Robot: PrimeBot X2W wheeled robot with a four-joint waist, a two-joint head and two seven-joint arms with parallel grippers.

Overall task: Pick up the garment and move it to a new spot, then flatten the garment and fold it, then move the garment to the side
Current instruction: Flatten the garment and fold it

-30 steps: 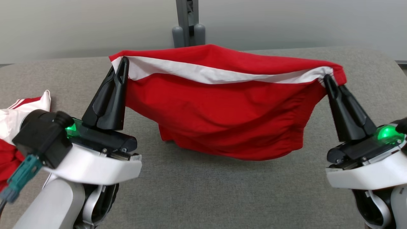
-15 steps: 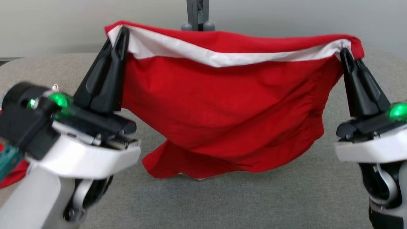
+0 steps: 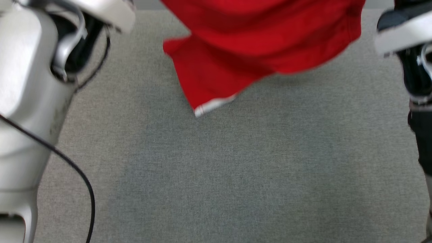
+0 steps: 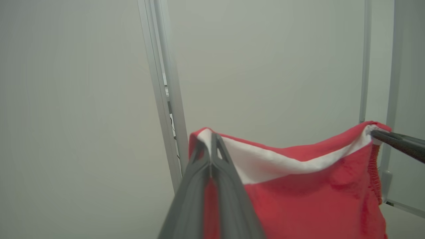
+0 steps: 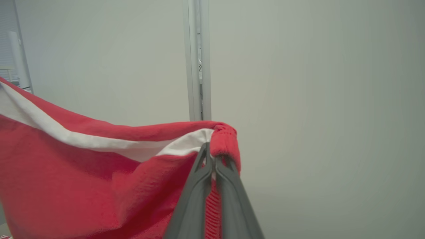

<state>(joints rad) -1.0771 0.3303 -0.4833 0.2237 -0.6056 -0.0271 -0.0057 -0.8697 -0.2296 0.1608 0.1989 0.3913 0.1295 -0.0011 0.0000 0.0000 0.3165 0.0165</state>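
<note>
A single red garment (image 3: 256, 40) hangs in the air above the grey fabric-covered table (image 3: 236, 175), strung between the robot's two grippers. Its long axis runs side to side, from one gripper to the other. The upper edge is pulled into a shallow sag and the body of the cloth drops straight down from it.

The left gripper (image 4: 211, 139) has its two dark fingers pressed together on one top corner. The right gripper (image 5: 210, 149) has its own pair pinched tight on the opposite, gathered corner. In the left wrist view the right gripper's tip reaches in from the far side to meet the cloth.

One white band (image 4: 275, 162) runs along the inside of the open top edge, with red fabric in front of it and behind it.

From the head camera, blurred, one lower corner of the garment points down and toward the robot. It ends in a narrow white trim (image 3: 214, 104). Whether that corner brushes the table cannot be told.

The pale left forearm (image 3: 27, 101), with one black cable (image 3: 67, 162) looping beside it, rises at one edge of that view and the right wrist housing (image 3: 405, 30) at the other.

Behind the cloth stand a plain pale wall and one upright metal post (image 5: 197, 59).
</note>
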